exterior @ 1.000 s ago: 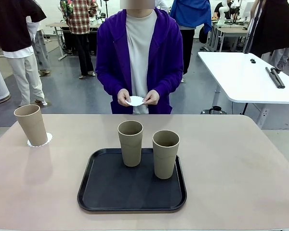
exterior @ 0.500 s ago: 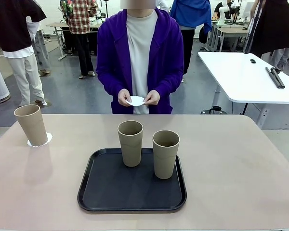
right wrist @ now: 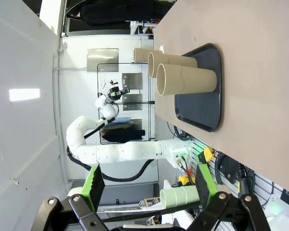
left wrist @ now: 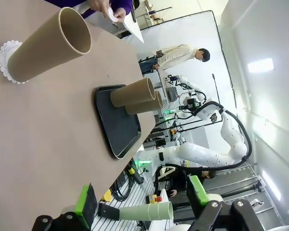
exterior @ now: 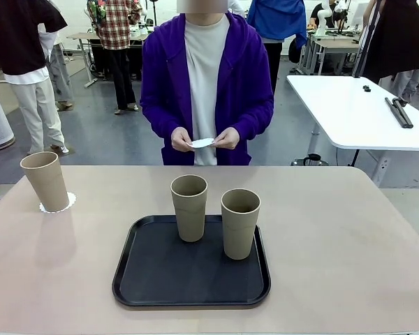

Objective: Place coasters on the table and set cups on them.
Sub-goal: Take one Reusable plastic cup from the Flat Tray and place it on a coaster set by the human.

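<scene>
3 upright cups [exterior: 190, 209], mouths up, 2 on tray [exterior: 160, 276]

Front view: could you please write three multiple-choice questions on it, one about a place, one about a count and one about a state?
1. Where does the left cup stand?
A. on the tray
B. on a coaster
C. on another cup

2. How many cups stand on the tray?
A. three
B. one
C. two

3. How is the person's coaster?
A. held in both hands
B. lying on the tray
C. under a cup

Answers:
1 B, a lacy white edge shows beside its base.
2 C, two stand side by side on it.
3 A, both hands pinch it in the air.
</scene>
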You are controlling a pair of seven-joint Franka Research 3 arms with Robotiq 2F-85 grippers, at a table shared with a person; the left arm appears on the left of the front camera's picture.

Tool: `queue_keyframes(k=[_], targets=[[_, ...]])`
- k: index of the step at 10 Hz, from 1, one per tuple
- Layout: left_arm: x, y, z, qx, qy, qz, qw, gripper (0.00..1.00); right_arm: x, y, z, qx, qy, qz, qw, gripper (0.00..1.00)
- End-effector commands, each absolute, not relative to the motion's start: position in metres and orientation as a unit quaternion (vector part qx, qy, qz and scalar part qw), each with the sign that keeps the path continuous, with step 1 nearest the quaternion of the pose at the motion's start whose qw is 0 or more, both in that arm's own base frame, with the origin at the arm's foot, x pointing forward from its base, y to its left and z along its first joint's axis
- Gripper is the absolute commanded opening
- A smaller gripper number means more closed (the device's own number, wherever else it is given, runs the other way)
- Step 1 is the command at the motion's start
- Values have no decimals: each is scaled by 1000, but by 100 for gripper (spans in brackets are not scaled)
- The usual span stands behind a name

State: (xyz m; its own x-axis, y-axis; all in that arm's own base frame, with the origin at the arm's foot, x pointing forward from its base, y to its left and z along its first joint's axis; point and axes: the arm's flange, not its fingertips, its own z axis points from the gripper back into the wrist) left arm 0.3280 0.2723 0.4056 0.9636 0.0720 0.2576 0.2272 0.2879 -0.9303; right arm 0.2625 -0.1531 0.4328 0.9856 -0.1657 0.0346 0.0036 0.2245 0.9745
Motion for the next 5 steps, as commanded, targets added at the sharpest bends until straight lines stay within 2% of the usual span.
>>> queue_keyframes(k=[1,5], targets=[[329,275,406,-597,-127,-46,790,100,263,-153,433,625,-68,-50,776,100],[329,275,406,-597,-127,-46,790,100,263,-153,433,625,-68,-50,776,100]])
